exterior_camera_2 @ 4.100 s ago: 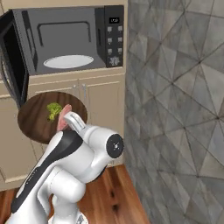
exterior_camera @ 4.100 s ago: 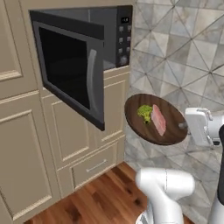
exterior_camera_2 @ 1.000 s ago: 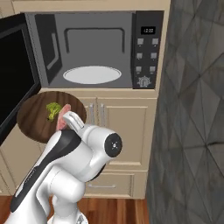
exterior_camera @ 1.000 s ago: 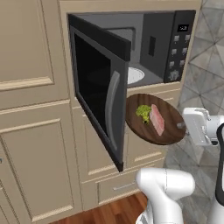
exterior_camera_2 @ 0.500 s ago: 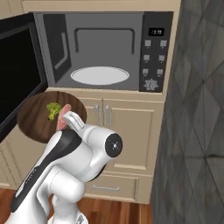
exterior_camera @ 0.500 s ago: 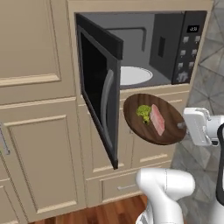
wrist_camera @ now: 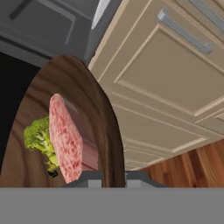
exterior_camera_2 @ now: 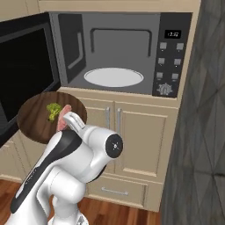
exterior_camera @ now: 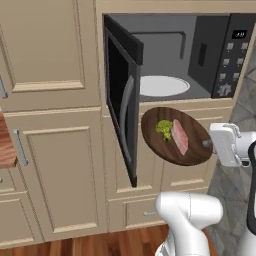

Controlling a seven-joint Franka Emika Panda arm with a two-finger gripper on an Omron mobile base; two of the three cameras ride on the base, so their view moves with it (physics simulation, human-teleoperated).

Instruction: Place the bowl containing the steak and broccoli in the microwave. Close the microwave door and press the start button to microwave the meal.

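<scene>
1. Far left of the left base view, a reddish wooden surface (exterior_camera: 5,142) pokes in at the edge, and beige cabinet doors (exterior_camera: 47,50) run up the wall, with wood floor (exterior_camera: 100,245) below.
2. Next, the microwave door (exterior_camera: 124,97) stands swung wide open, its silver bar handle (exterior_camera: 125,107) facing the room.
3. Behind it, the microwave (exterior_camera: 185,55) shows its grey interior and the white turntable plate (exterior_camera: 162,86) lying bare.
4. Just below and in front of that opening, held in the air, is the bowl (exterior_camera: 195,150), dark brown and wide, outside the microwave.
5. In the bowl, the broccoli (exterior_camera: 164,128) sits just left of the steak (exterior_camera: 179,136), the two touching.
6. At the bowl's right rim, the gripper (exterior_camera: 206,144) is clamped on the edge; the hand view shows the rim running down between its fingers (wrist_camera: 136,178).
7. Right of the cavity, the dark button panel (exterior_camera: 231,57) carries a digital display (exterior_camera: 239,34).
8. Far right, grey patterned tile wall (exterior_camera_2: 202,132) rises beside the cabinetry.
</scene>
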